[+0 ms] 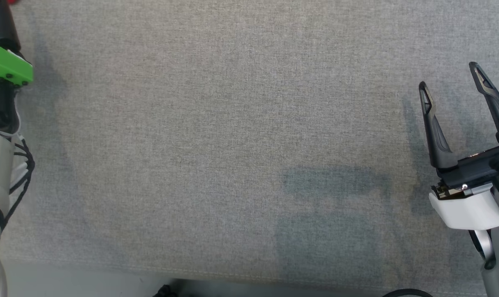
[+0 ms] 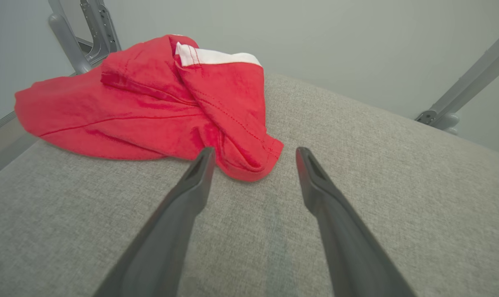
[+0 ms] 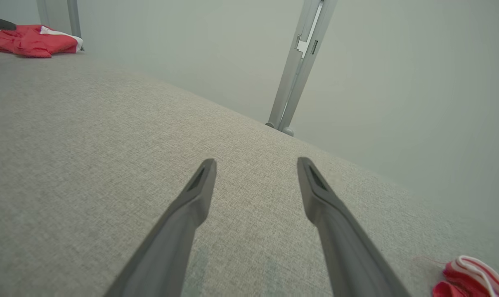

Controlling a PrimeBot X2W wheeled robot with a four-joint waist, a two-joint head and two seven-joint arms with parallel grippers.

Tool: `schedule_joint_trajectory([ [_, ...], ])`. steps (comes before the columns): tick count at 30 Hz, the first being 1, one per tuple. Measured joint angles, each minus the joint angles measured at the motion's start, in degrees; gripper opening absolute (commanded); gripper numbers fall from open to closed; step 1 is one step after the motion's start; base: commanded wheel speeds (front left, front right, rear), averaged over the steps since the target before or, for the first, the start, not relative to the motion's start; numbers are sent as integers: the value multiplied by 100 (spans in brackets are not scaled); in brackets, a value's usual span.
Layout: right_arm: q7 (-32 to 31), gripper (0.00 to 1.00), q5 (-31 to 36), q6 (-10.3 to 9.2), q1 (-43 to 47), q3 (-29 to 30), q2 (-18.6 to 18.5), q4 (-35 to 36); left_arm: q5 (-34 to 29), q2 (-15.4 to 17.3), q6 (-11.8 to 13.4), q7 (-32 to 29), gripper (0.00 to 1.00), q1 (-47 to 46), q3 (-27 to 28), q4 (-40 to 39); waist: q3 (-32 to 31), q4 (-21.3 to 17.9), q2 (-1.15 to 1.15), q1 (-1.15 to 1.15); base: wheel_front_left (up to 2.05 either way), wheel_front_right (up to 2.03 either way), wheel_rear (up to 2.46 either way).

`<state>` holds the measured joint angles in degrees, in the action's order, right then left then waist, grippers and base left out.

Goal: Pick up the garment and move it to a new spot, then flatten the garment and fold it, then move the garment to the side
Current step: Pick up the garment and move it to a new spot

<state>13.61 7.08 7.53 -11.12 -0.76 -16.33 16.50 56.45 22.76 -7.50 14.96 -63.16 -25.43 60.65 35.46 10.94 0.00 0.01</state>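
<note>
Left tool (image 2: pixel 254 152) stood wide open with nothing between its fingers, pointed low across the bench (image 1: pixel 216 136) at the garment (image 2: pixel 150 103). That red garment, with a white band at one edge, lay in a crumpled heap at the bench's far left corner, close beside a grey frame upright (image 2: pixel 88 29). Its nearest folded hem sat just ahead of my fingertips.

I judged it light, soft and limp. It would sag and trail from any single hold, and the bench's grey woven cover would likely drag on it rather than let it slide. The doubled hem nearest me, thick and raised off the cover, looked the safest place to pinch. The heap sat near the left edge, so pulling it inward seemed wiser than pushing outward.

Across the middle the bench lay broad and flat, good room for spreading. On the right, my right tool (image 1: pixel 448 75) hovered open and empty too, near the right edge. A small red-and-white striped scrap (image 3: pixel 468 278) lay near it, and another upright (image 3: pixel 299 66) rose beyond the far edge.
</note>
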Motion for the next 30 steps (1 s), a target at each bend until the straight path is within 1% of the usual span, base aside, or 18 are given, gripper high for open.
schedule_joint_trajectory([
  [8,-75,100,1,0,160,-13,33,181,98,108,0,2,100,-267,-121,133,230,-57,0,0,0,0,0],
  [14,-90,100,18,0,249,21,78,294,186,102,0,8,100,-413,-265,334,397,-101,0,0,0,0,0],
  [30,-179,100,41,0,494,141,132,560,490,112,0,8,100,-576,-584,621,474,-156,0,0,0,0,0],
])
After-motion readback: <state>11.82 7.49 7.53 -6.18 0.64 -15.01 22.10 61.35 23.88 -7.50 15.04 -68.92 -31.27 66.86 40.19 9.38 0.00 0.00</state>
